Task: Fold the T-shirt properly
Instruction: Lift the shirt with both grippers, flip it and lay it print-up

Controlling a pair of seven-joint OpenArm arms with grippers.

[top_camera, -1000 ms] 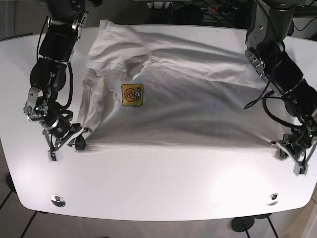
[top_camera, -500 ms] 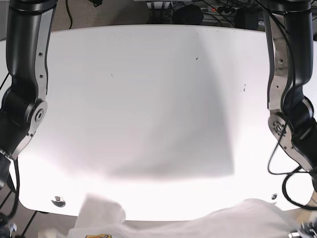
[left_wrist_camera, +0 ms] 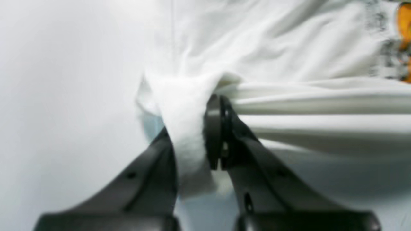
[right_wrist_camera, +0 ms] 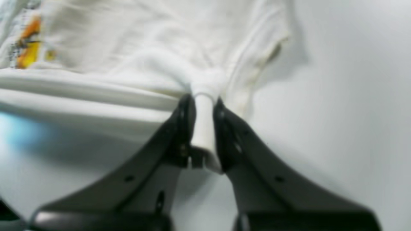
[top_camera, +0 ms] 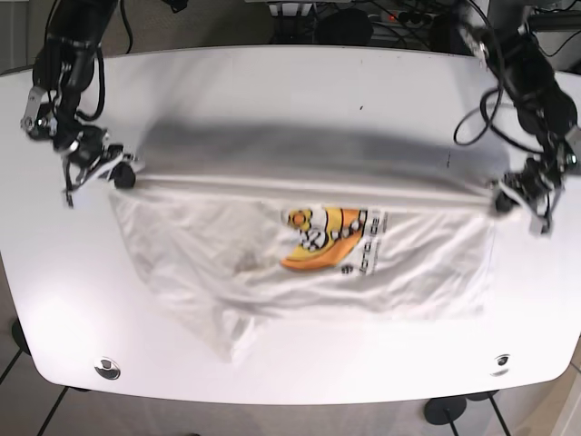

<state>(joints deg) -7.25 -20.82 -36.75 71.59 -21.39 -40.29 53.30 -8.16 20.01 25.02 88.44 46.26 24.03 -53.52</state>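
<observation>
Two grippers clamp your white T-shirt (top_camera: 309,259) taut across mid-frame of the white table (top_camera: 272,91): left gripper (top_camera: 519,195) at right edge, right gripper (top_camera: 95,168) at upper left. Soft, wrinkled cotton shows an orange-yellow print (top_camera: 331,238) centrally, bunching between black fingers (left_wrist_camera: 218,128).

A robot lab, big white table (top_camera: 272,91) on black feet, tangled cables (top_camera: 363,14) behind it, tiled floor (top_camera: 14,363) below
</observation>
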